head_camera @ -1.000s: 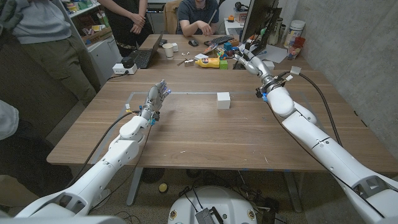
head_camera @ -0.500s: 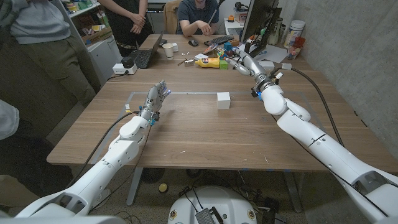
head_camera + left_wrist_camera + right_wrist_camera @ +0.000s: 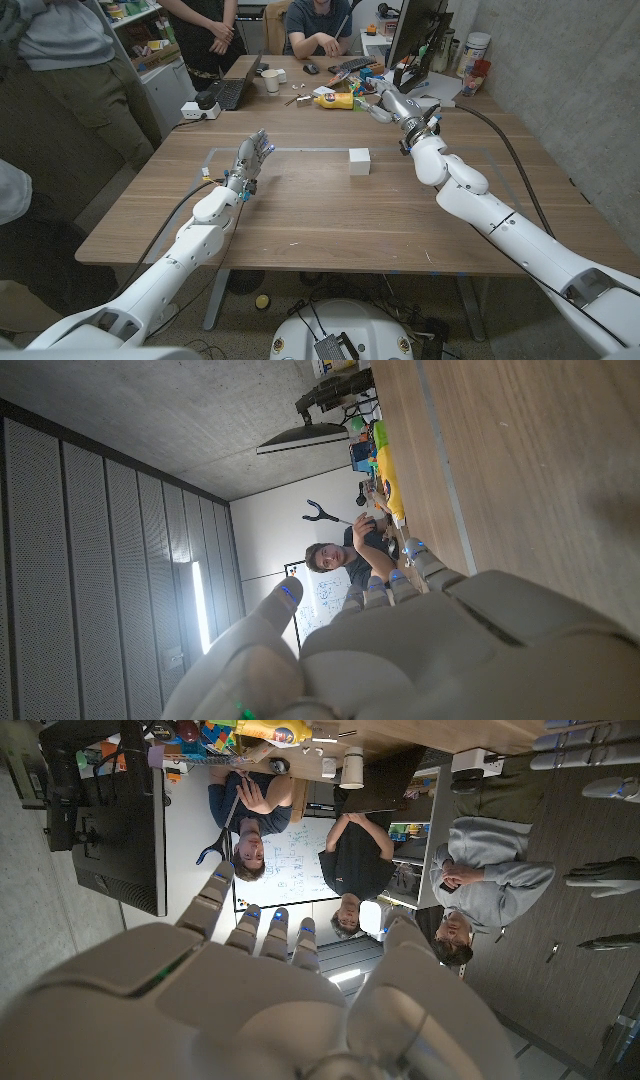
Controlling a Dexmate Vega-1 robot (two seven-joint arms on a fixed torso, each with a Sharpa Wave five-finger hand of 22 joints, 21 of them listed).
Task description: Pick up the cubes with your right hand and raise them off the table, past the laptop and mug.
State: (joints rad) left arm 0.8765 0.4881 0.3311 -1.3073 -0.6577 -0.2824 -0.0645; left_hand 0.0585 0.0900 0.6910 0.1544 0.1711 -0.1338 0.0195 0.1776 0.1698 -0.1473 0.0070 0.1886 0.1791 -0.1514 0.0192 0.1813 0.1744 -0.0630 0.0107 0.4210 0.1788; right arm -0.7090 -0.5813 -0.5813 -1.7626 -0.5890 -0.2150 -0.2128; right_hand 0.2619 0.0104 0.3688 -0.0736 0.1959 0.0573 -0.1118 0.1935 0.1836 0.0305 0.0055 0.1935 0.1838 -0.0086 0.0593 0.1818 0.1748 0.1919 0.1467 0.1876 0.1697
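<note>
White cube lies apart from right robot hand.

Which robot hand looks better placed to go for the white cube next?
Probably the right robot hand: it is raised beyond the small white cube on that side, holding nothing, and the task assigns it. The left robot hand stands upright farther away across the wooden table.

Wooden worktop in a workroom, grey concrete wall along its right edge, dark monitor at the far right corner, white cabinet beyond the left edge, whiteboard behind, people standing and sitting past the far edge
</note>
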